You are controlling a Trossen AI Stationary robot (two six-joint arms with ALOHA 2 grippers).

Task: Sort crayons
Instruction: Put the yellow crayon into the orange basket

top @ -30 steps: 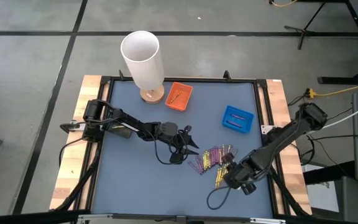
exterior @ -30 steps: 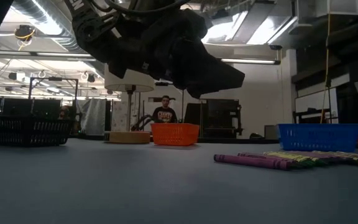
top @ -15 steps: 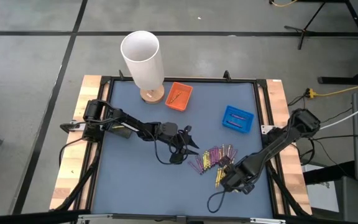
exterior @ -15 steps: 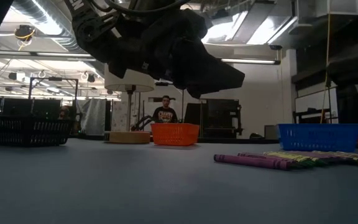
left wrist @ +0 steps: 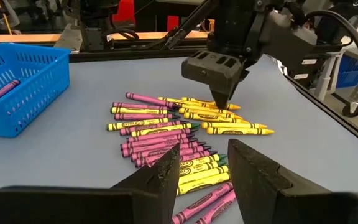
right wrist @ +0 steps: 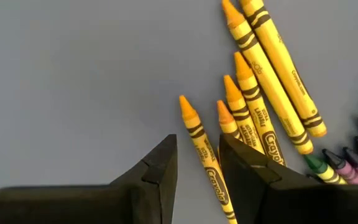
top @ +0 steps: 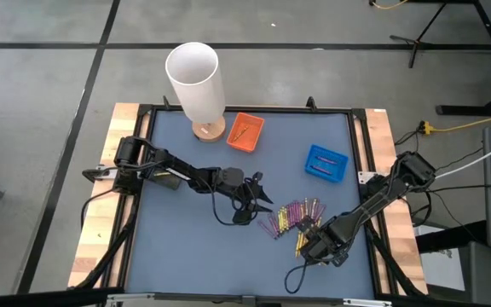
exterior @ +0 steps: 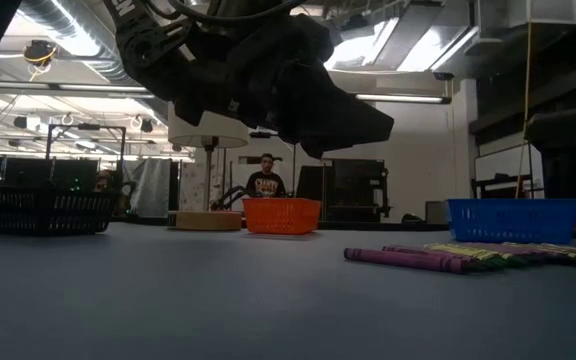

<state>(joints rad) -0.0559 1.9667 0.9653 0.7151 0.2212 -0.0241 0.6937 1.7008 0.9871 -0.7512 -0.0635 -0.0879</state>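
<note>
A pile of yellow and purple crayons (top: 292, 217) lies flat on the blue mat, right of centre near the front; it also shows in the left wrist view (left wrist: 166, 130). My right gripper (top: 314, 246) points straight down over the pile's near-right yellow crayons (left wrist: 229, 127). It is open, with one finger on either side of a single yellow crayon (right wrist: 205, 163); touch does not show. My left gripper (top: 265, 205) hangs open just left of the pile, its fingers (left wrist: 204, 171) aimed at it with nothing between them.
An orange tray (top: 245, 131) holding a yellow crayon stands at the far middle. A blue tray (top: 326, 163) with purple crayons stands far right. A tall white cylinder on a wooden foot (top: 196, 85) stands at the far left. Black cables loop near the front edge.
My right gripper has sunk toward the yellow crayons at the pile's near-right side and rolled a little about its own axis. Its jaws stay as they were. The crayons have not moved.
</note>
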